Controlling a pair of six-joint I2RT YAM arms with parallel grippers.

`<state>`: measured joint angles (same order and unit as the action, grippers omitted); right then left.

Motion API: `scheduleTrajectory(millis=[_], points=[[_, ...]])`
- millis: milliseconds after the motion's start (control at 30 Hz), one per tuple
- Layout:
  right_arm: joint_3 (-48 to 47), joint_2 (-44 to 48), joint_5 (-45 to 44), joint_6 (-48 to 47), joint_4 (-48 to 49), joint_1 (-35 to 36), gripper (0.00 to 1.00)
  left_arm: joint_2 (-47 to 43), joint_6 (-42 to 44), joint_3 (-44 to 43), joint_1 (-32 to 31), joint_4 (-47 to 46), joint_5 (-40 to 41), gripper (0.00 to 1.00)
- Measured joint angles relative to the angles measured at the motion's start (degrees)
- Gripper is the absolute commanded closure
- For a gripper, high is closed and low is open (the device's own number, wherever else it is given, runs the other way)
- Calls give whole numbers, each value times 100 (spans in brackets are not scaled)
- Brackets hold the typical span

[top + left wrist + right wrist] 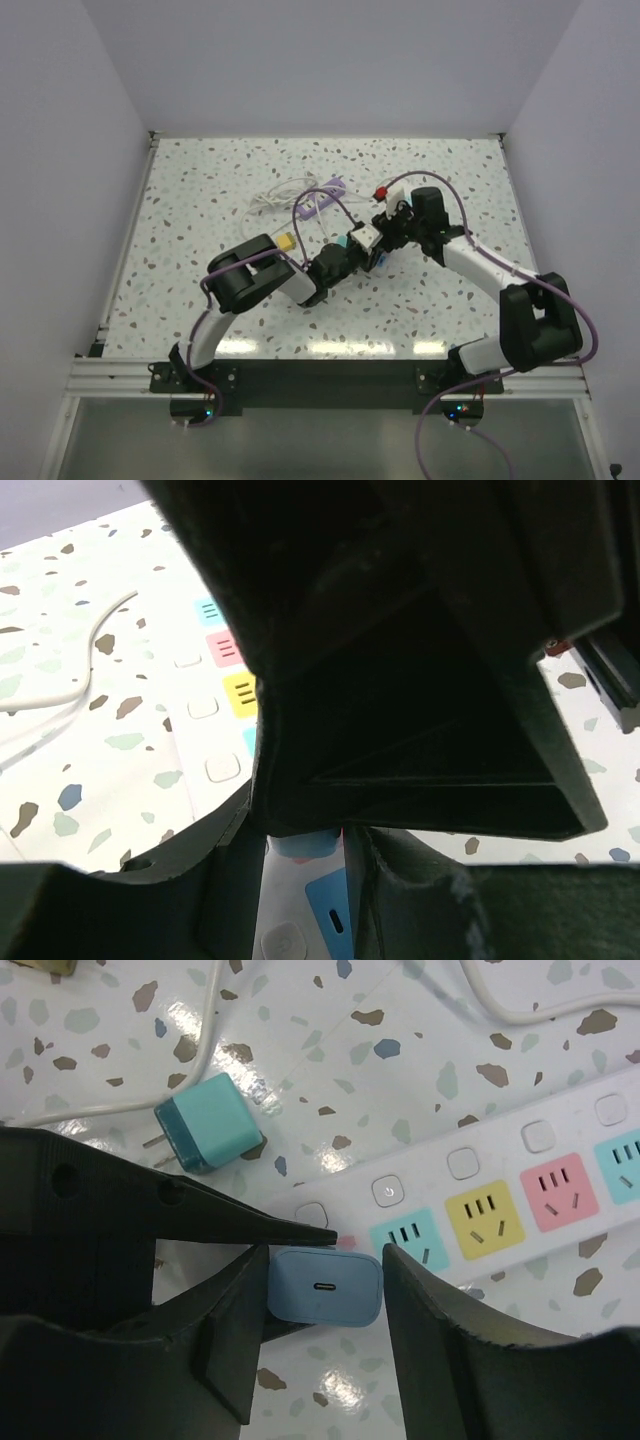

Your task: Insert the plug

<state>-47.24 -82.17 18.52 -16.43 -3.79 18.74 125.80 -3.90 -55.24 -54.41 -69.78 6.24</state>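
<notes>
Blue charger plug (pixel 322 1287), one: is held in the air above the end of the power strip (pixel 500 1155), just beside its teal socket; it is not seated. The right pincer (pixel 325 1258) is opening around its two flat sides. The left pincer (pixel 308 880) is closed on the plug over the strip. Judged light, rigid and smooth-sided, apt to slip or tilt; best held on opposite flat faces. Teal charger (pixel 208 1122), one, near the strip's end. Coloured sockets, four visible. White cable (pixel 560 1006), one.
</notes>
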Motion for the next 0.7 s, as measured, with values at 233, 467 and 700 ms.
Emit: scheduleTrajectory(millis=[233,467,700], points=[[144,317,-398,286,61,-13,28,0,-4,-72,-37,85,118,100],[162,461,-938,592,70,4,20,0,-2,-96,-35,140,313,100],[-240,35,-1888,1056,85,15,20,0,-4,-96,9,151,404,100]])
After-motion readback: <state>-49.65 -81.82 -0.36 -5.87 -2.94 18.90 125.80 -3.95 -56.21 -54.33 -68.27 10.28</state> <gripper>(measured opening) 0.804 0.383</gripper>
